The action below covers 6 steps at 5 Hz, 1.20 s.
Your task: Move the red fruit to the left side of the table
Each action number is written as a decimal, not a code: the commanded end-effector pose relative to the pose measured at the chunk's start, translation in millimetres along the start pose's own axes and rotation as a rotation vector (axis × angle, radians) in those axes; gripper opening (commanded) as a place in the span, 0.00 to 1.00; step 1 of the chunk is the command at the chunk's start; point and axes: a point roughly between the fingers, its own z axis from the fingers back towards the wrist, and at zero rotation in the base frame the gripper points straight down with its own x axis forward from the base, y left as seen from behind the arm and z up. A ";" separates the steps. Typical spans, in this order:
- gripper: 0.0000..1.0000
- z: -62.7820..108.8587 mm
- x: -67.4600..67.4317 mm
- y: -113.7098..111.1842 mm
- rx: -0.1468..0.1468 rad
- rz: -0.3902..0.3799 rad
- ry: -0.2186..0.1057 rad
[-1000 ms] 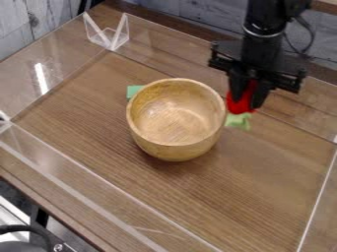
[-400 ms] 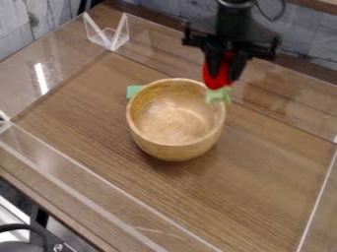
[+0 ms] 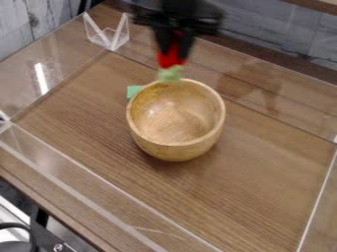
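Note:
The red fruit (image 3: 168, 59), small and glossy with a green leafy base hanging below it, is held in the air above the far rim of the wooden bowl (image 3: 175, 120). My black gripper (image 3: 170, 47) comes down from the top of the camera view and is shut on the fruit, pointing steeply downward. The brown wood-grain table (image 3: 263, 197) lies beneath, edged by low clear walls. The picture is blurred around the gripper, so the fingers cannot be made out singly.
A flat green piece (image 3: 136, 92) lies on the table against the bowl's far left side. A clear folded plastic stand (image 3: 105, 31) sits at the back left. A clear wall (image 3: 79, 187) runs along the front and left edges.
The gripper has carried the red fruit from the bowl's right side, up and to the left, to above the bowl's far rim. Bowl and green piece stayed put.

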 end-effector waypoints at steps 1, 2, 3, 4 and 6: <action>0.00 9.7 7.3 43.4 0.000 -0.077 -0.049; 0.00 0.4 10.8 73.1 0.038 -0.063 -0.042; 0.00 -13.4 9.9 87.5 0.069 -0.050 -0.029; 0.00 -30.9 6.9 99.2 0.093 -0.041 -0.018; 0.00 -63.3 7.4 117.7 0.117 -0.047 0.004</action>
